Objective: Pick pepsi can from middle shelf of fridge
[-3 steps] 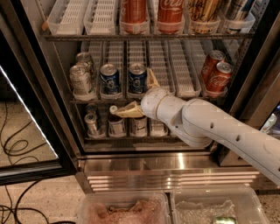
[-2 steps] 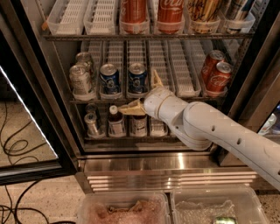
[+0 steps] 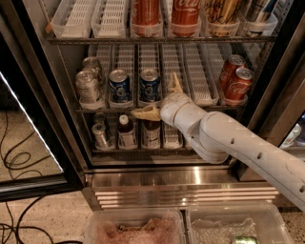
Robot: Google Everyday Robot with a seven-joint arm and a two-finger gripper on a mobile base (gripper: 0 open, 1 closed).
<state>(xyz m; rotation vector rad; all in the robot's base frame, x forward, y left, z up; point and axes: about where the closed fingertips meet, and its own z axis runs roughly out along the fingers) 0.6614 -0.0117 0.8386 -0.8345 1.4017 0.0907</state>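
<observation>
Two blue pepsi cans [image 3: 119, 86] [image 3: 149, 85] stand side by side at the front of the middle shelf [image 3: 198, 71], in its white slotted lane trays, inside the open fridge [image 3: 190, 178]. My gripper [image 3: 153, 94] is open, right in front of the right-hand pepsi can. One tan finger [image 3: 144, 113] points left below the shelf edge. The other finger [image 3: 175, 84] points up just right of that can. Nothing is held. The white arm reaches in from the lower right.
Silver-grey cans [image 3: 88, 87] stand left of the pepsi cans and red Coca-Cola cans [image 3: 237, 84] at the shelf's right end. Tall cans [image 3: 145, 14] stand on the upper shelf, bottles [image 3: 126, 132] on the lower. The glass door [image 3: 28, 119] hangs open left. Plastic bins [image 3: 136, 228] sit below.
My gripper has shifted a little to the right, closer to the right-hand pepsi can. It stays open. The cans have not moved.
</observation>
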